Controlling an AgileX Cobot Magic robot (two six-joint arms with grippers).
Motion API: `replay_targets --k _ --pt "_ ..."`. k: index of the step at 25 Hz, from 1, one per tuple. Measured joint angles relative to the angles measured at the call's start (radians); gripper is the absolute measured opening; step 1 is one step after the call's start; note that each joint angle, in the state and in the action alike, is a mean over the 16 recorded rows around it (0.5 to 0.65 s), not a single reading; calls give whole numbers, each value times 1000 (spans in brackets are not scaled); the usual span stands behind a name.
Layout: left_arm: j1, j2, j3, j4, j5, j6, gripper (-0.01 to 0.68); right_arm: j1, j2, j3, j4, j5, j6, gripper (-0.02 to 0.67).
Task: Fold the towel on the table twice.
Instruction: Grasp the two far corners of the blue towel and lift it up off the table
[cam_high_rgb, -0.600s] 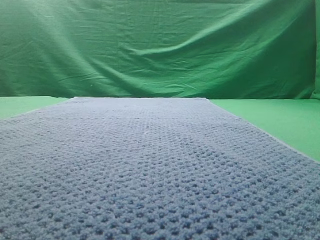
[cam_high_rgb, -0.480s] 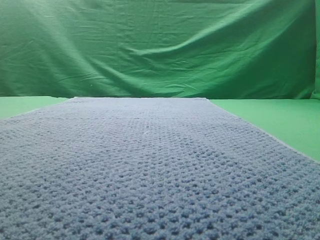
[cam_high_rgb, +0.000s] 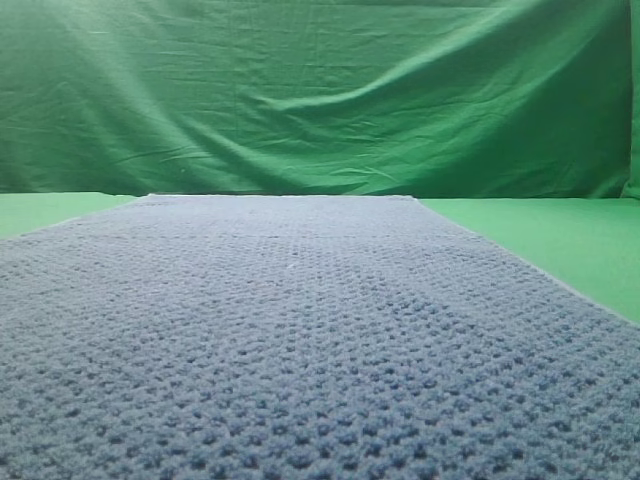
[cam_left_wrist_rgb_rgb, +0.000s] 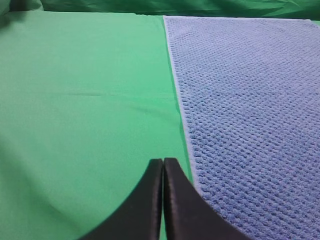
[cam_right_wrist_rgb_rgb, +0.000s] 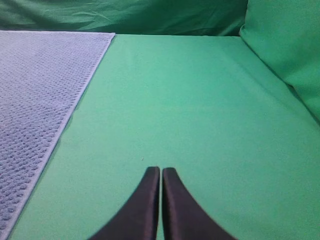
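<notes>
My left end effector (cam_left_wrist_rgb_rgb: 163, 161) is clenched on nothing, its two dark fingers pressed together, hovering over bare green just beside the towel's (cam_left_wrist_rgb_rgb: 250, 100) left hem. My right end effector (cam_right_wrist_rgb_rgb: 161, 170) is likewise pinched together and empty, over open tabletop (cam_right_wrist_rgb_rgb: 190, 100) with the towel's right hem off to its left, a little apart.

The towel lies flat and unfolded, filling the middle of the tabletop from the near side to the far edge; neither fold has begun.

The risks, as I judge them: both sets of fingers are clamped together, so if I descend like this I will only press on the cloth or the surface and lift nothing. The hem lies flush against the tabletop, and a thick waffle knit may let a finger slide over it rather than under. If my two sides grasp at uneven points or lift at different rates, the fold will come out skewed, and the second fold would compound that. Dragging could bunch the cloth.

The tabletop is smooth, plain green with faint creases. Behind it hangs a wrinkled green backdrop cloth (cam_high_rgb: 320, 90), and a green panel (cam_right_wrist_rgb_rgb: 290, 55) rises at the right.
</notes>
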Motion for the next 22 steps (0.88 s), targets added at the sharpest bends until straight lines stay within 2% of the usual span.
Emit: replay_targets --k 11,22 --pt "0 0 1 0 -27 0 0 0 0 0 0 -27 0 0" --pt "0 0 2 -9 -314 -10 0 0 0 1 5 -261 1 0"
